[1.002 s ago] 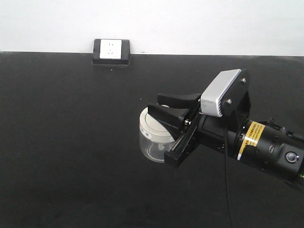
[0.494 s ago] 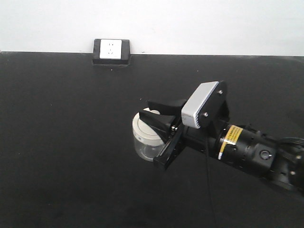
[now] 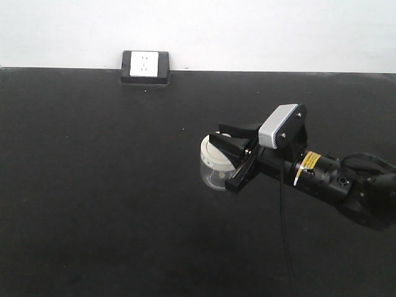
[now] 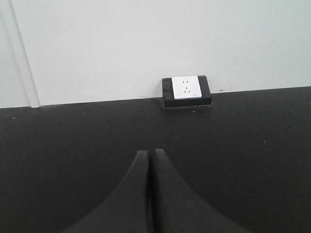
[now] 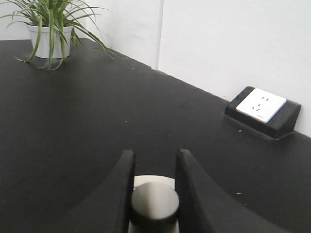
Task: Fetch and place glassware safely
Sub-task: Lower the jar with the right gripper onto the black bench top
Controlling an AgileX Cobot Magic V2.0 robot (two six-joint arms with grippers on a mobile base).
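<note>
Your right arm reaches in from the right edge of the front view, low over the black desk (image 3: 93,204). Your right pincer (image 3: 215,137) is closed on the glass jar (image 3: 213,174), right of the middle of the desk and well in front of its back edge.

The jar is small, squat and round, with clear glass walls that let the dark desk show through. A round cream-white lid (image 3: 211,158) caps it and is about as wide as the glass body. In the right wrist view a rounded knob (image 5: 154,204) rises from the middle of the lid. It looks dark there, in the shade of the two black fingers (image 5: 121,194). The fingers stand narrowly apart with the knob filling the gap, and each inner face appears to touch it. A strip of pale lid shows just beyond the knob. You cannot tell from these views whether the jar rests on the desk or hangs just above it.

Your left pincer (image 4: 149,158) is closed on nothing, its two black fingers pressed together along a thin seam, pointing across bare desk toward the white wall (image 4: 146,43).

A white power socket (image 3: 145,65) in a black housing sits at the back edge of the desk against the wall. A potted plant (image 5: 48,31) with long green leaves stands at a far corner.
</note>
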